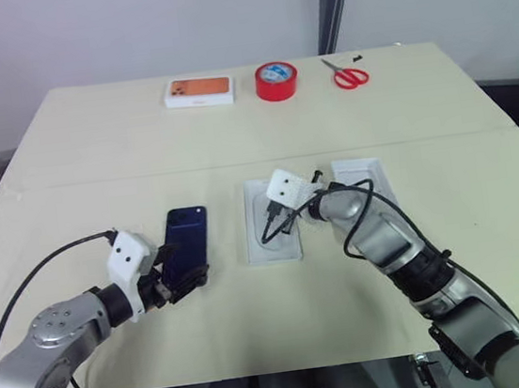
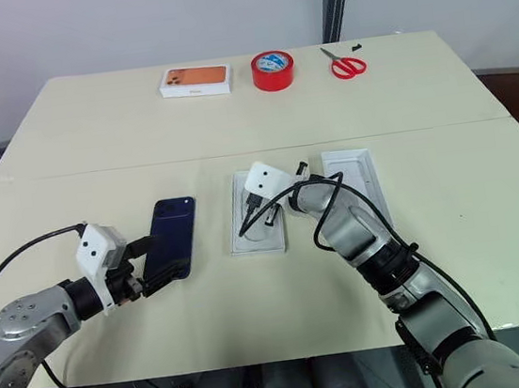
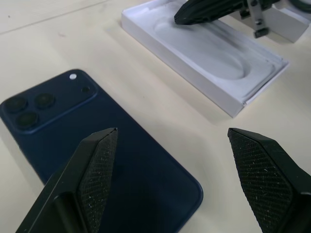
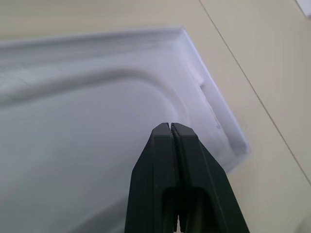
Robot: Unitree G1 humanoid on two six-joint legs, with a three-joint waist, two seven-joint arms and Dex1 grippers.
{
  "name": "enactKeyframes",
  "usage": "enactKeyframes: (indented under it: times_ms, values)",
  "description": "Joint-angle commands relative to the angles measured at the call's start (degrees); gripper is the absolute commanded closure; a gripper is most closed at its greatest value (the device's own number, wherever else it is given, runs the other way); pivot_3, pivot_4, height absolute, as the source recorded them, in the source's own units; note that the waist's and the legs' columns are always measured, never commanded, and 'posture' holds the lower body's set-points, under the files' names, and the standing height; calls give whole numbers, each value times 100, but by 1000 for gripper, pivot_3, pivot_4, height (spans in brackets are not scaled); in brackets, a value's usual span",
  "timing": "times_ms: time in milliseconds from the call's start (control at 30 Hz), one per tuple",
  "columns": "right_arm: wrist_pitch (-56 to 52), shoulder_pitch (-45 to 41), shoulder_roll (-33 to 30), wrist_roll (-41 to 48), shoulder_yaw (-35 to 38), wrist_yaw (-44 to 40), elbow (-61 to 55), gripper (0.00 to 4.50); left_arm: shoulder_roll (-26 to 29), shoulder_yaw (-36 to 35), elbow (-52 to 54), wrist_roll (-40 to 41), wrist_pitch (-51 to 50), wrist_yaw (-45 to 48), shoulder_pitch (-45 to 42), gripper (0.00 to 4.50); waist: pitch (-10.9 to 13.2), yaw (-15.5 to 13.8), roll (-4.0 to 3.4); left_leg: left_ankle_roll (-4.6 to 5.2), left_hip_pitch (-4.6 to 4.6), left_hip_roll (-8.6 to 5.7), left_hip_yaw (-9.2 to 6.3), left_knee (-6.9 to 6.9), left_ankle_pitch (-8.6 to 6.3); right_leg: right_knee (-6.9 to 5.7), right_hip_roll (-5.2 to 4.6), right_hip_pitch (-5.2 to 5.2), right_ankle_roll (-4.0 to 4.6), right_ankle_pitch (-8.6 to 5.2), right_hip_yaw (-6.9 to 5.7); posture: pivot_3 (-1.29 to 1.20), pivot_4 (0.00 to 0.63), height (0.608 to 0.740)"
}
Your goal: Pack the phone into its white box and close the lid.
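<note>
Phone [image 1: 188,242] lying flat on the table [image 1: 92,139], dark blue back up, camera cluster at the end farthest from the left gripper [image 1: 183,277]. Left gripper released, its two black fingers spread wide at the phone's near end, one fingertip [image 3: 104,145] over the glossy back and the other out past the phone's long edge, above bare table; nothing grasped. Just beyond that outer finger, the white box [image 1: 257,251], open, with a white insert [image 3: 209,53] showing a rounded recess inside it. Right gripper [image 4: 170,127] clenched tight, fingers pressed together with nothing between them, tips low over the recess near one rounded end; cannot tell whether touching or just above. Just past the right gripper on its outer side, a second shallow white tray, probably the lid [image 1: 375,172], open side up. Well ahead of both hands, at the table's far edge, a white box with an orange picture [image 1: 199,91], a red tape roll [image 1: 276,80] and red scissors [image 1: 349,76]. Packing not yet begun, by the look of it: phone outside the box, lid off. Risks from here: a slim, glossy phone lying flush on the table offers little edge to pinch, so closing could skid it away or tip it off the fingertips; a lift by one end could let it swing and drop. The shut right gripper over the recess could block the phone's way in, or nudge the light box askew.
</note>
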State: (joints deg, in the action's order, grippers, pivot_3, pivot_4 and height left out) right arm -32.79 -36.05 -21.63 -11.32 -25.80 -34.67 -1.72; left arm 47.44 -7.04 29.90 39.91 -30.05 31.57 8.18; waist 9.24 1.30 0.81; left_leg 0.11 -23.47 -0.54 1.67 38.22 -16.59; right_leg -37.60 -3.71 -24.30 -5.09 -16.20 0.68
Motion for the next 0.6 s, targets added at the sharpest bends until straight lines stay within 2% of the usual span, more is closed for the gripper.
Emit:
enactKeyframes:
  times_ms: [33,267,400,533,600]
  values:
    - [-90,63,-134,313,222,-450,-696,4430,-48,-325,134,-57,-41,48,-55,684,0,-9,0,0,0,0,0,0,0,0,1,0,0,0,0,0,150,725]
    - [-365,452,-551,524,-105,-1210,-1247,4430,-207,-512,-50,-253,-132,9,-137,684,0,-29,1,1,1,0,-1,1,0,1,0,6,0,0,-1,0,150,725]
    - [-381,488,-663,500,-202,-1305,-1294,4430,-290,-613,-115,-248,-278,-30,-210,684,-1,-12,1,1,2,0,-2,1,0,1,1,4,0,0,-1,0,150,725]
    - [-378,90,-68,831,188,-1063,-1265,4430,-535,-1118,-557,261,-1268,-760,-581,684,-1,-3,1,-1,3,1,-2,1,1,-8,3,0,0,0,-1,0,150,725]
    - [-545,-46,206,883,143,-1003,-1216,4500,-642,-1325,-864,407,-1882,-1183,-832,141,-3,-6,5,-5,6,2,-4,3,4,-23,6,-3,-1,1,-1,0,150,725]
